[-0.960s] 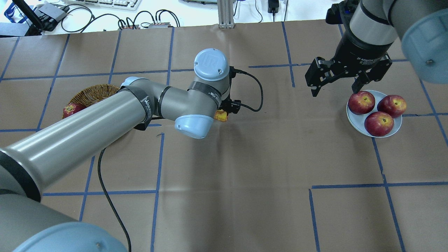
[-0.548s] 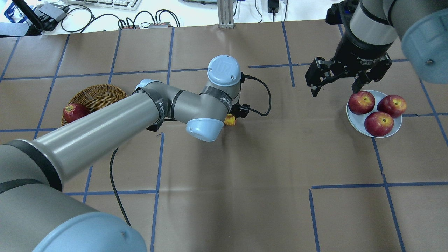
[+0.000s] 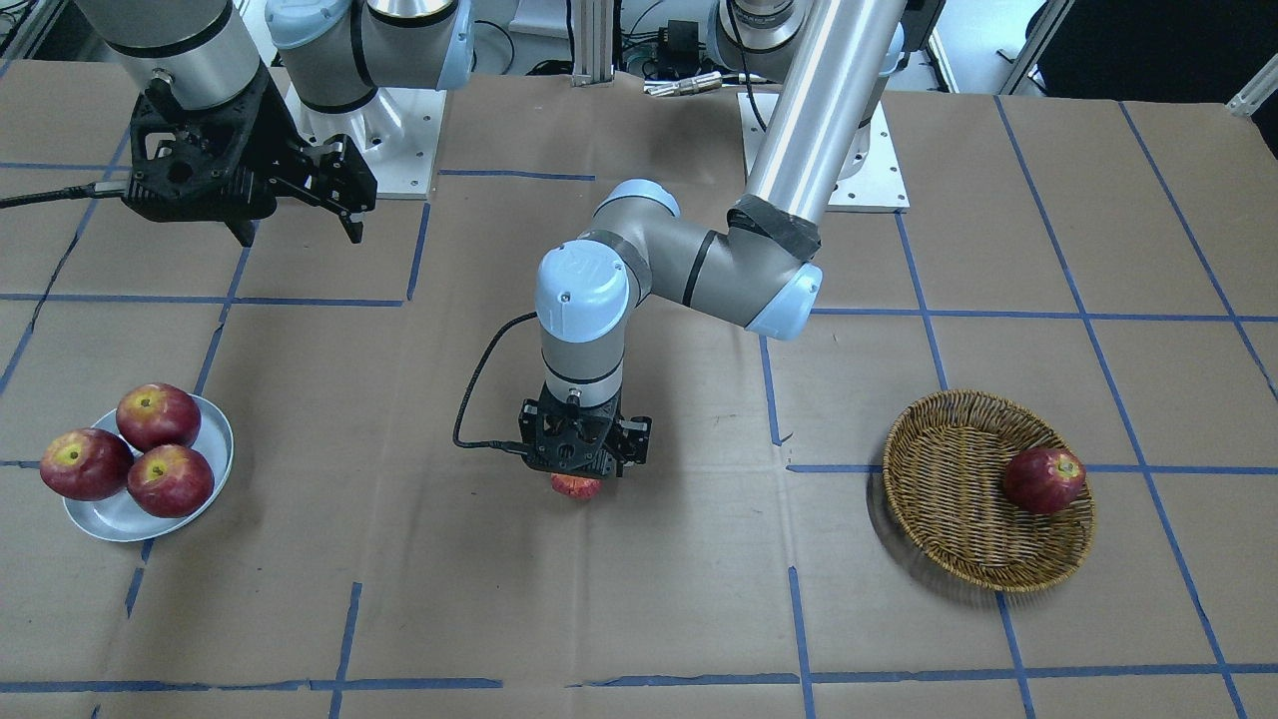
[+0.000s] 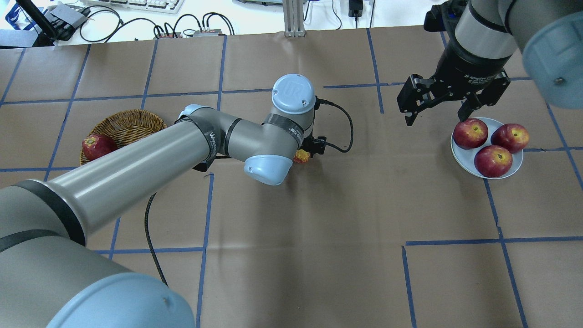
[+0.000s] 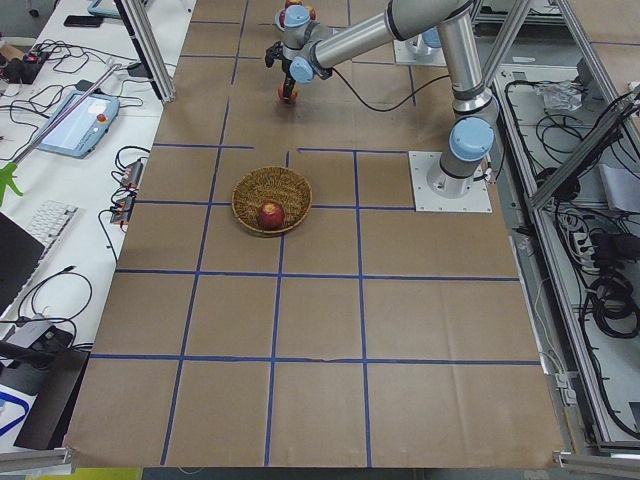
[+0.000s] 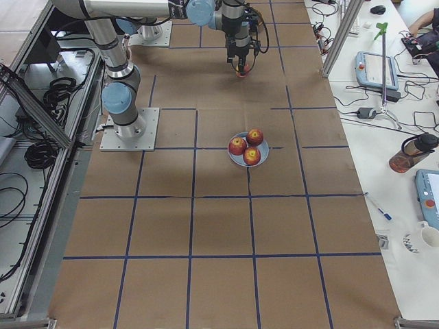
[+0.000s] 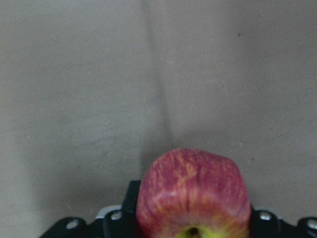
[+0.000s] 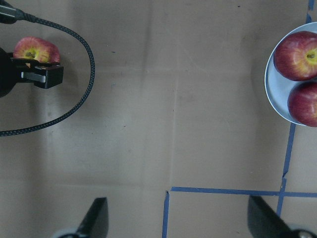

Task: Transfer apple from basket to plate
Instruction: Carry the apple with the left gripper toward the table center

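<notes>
The apple (image 7: 192, 191) you're tracking is between the opening fingers of the left gripper (image 3: 581, 471) over mid-table, between basket (image 3: 949, 489) and plate (image 3: 105, 519), while the right gripper (image 4: 437, 116) hangs spread open near the plate.

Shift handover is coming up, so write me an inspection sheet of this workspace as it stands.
Surface: brown paper table with blue tape grid.
Job's things: streaked apple in left gripper, mid-table; wicker basket holds one dark red apple; plate holds three red apples.
Clutter: nothing seen.
Grippers: left opening around apple; right gripper open, empty, raised near the plate.
Cables: black cable loops from left wrist.
Surroundings: keyboard, bottle on benches off-table.
</notes>
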You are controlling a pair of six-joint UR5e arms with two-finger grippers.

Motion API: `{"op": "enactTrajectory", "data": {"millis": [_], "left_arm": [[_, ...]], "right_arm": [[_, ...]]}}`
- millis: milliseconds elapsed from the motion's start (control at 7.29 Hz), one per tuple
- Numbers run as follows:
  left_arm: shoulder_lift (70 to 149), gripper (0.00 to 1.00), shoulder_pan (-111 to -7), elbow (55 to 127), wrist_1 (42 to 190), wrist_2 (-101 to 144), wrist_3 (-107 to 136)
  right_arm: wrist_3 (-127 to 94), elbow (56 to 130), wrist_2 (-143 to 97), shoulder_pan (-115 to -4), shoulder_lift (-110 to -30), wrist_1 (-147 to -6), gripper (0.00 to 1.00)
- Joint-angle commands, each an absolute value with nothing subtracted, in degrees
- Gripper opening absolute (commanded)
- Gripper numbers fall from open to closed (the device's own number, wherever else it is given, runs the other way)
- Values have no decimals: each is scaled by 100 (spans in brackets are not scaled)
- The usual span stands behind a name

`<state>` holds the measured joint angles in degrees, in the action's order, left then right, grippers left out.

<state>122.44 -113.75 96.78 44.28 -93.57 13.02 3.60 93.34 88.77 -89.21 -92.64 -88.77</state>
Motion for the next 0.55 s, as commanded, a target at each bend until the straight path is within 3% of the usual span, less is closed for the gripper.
{"op": "enactTrajectory", "data": {"millis": [0, 411], "left_arm": [[12104, 98, -11382, 9651, 4430, -9343, 1301], [11377, 98, -11259, 9458, 5434, -9369, 1214]], "right_arm": [[360, 9334, 8877, -8921, -9264, -8877, 100], [360, 9334, 8877, -8921, -9264, -8877, 100]]}}
